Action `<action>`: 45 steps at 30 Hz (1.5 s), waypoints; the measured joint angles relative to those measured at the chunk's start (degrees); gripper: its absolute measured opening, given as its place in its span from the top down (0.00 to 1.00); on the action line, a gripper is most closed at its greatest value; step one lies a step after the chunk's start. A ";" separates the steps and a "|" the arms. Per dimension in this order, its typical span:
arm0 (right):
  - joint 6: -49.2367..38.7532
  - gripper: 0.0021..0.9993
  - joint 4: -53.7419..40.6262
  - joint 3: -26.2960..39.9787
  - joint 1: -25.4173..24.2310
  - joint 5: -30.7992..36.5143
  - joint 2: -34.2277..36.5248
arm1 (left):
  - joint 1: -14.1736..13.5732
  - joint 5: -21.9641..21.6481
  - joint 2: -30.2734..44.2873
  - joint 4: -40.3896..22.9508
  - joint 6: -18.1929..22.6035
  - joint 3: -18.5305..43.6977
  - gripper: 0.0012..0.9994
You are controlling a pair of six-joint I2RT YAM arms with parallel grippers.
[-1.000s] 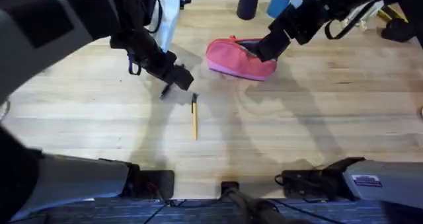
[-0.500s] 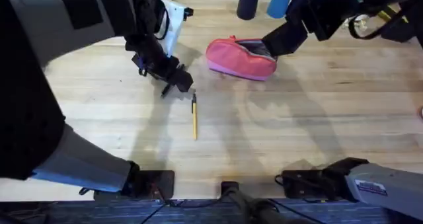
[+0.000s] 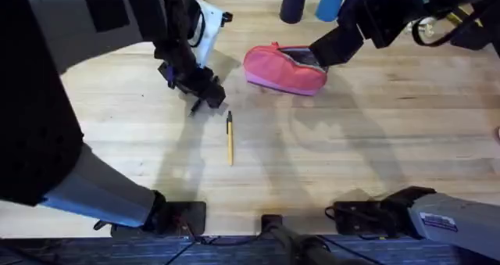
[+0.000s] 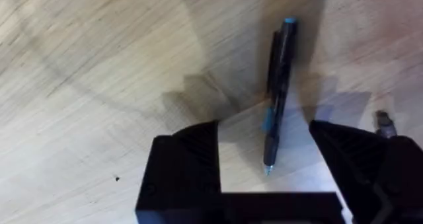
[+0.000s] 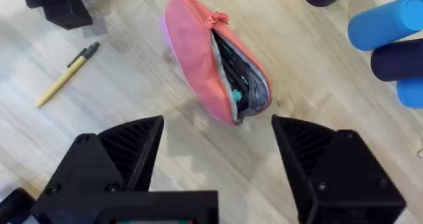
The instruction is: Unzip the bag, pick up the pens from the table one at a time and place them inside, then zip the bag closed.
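Black pen (image 4: 276, 98) flat on surface (image 3: 351, 140), tip between spread fingers of left pincer (image 4: 264, 168). Right pincer (image 5: 218, 158) apart, hovering beside unzipped bag (image 5: 215, 65). Yellow pen (image 3: 230, 138) nearby.

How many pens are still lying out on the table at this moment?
2. A slim black pen lies between the left gripper's open fingers; a yellow-tan pen lies mid-table. The open pink fabric pouch may hide others.
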 joint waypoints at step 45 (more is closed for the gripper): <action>1.52 0.00 -1.97 0.00 0.00 -0.01 -9.64 | -1.28 10.76 3.26 4.79 1.85 26.74 0.96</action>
